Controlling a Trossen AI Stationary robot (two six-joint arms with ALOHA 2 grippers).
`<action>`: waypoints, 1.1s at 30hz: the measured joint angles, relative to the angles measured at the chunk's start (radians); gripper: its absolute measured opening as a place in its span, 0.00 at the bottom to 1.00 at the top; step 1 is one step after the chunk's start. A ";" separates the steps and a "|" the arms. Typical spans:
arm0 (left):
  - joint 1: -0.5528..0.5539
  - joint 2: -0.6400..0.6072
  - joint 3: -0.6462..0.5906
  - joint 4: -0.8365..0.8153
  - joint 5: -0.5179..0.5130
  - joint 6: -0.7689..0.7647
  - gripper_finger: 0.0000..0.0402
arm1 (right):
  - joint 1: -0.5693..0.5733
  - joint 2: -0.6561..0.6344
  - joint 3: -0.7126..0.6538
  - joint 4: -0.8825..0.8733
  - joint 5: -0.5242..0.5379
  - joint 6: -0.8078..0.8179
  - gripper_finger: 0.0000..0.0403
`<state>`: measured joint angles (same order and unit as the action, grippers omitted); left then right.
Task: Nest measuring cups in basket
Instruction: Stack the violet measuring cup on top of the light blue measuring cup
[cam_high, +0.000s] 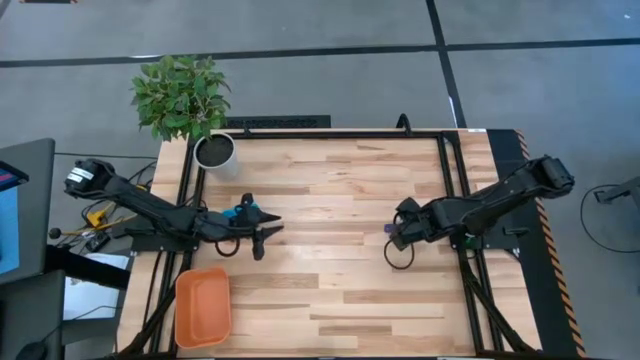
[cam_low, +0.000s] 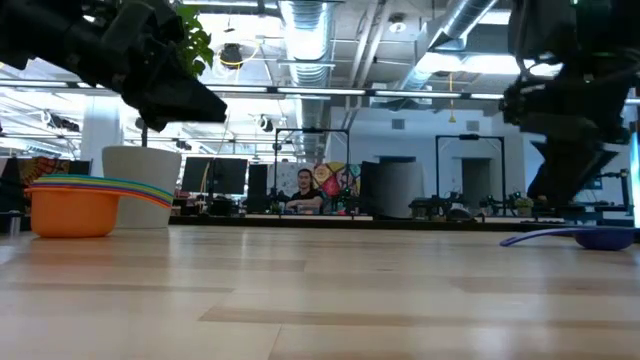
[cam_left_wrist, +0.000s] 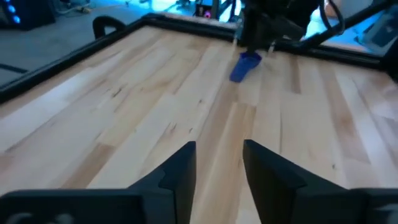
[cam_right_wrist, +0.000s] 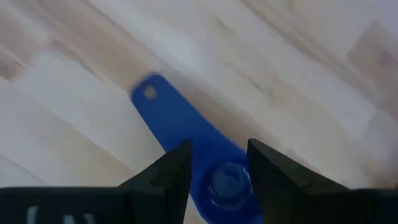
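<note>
A dark blue measuring cup (cam_low: 597, 238) lies alone on the table's right part, with its flat handle (cam_right_wrist: 155, 102) on the wood. My right gripper (cam_right_wrist: 217, 165) is open and hovers just above it, a finger on either side of the handle's root (cam_high: 392, 233). A nested stack of cups (cam_low: 75, 205), orange outermost with coloured handles fanned out, stands on the table in front of the white pot. The stack shows as a light blue spot (cam_high: 245, 211) beside my left arm. My left gripper (cam_high: 262, 238) is open, raised and points toward the table's right edge. The orange basket (cam_high: 203, 305) sits at the near left corner.
A white plant pot (cam_high: 215, 150) with a leafy plant stands at the far left corner. Black rails (cam_high: 450, 160) frame the table's far and side edges. Bare wood (cam_high: 330, 200) lies between the two arms. People and desks show in the room beyond.
</note>
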<state>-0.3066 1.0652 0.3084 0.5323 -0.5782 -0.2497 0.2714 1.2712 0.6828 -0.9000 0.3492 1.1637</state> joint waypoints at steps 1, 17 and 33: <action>0.001 0.007 0.000 -0.003 -0.001 -0.008 0.31 | 0.001 0.009 -0.002 -0.013 -0.009 0.009 0.44; 0.002 0.220 0.000 0.061 -0.013 -0.088 0.32 | 0.037 0.162 -0.002 -0.154 -0.247 0.113 0.29; 0.002 0.229 0.045 0.073 -0.014 -0.021 0.32 | 0.068 0.201 0.186 0.276 -0.275 -0.076 0.25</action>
<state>-0.3050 1.2942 0.3531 0.6052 -0.5919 -0.2707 0.3398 1.4723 0.8691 -0.6235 0.0746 1.0874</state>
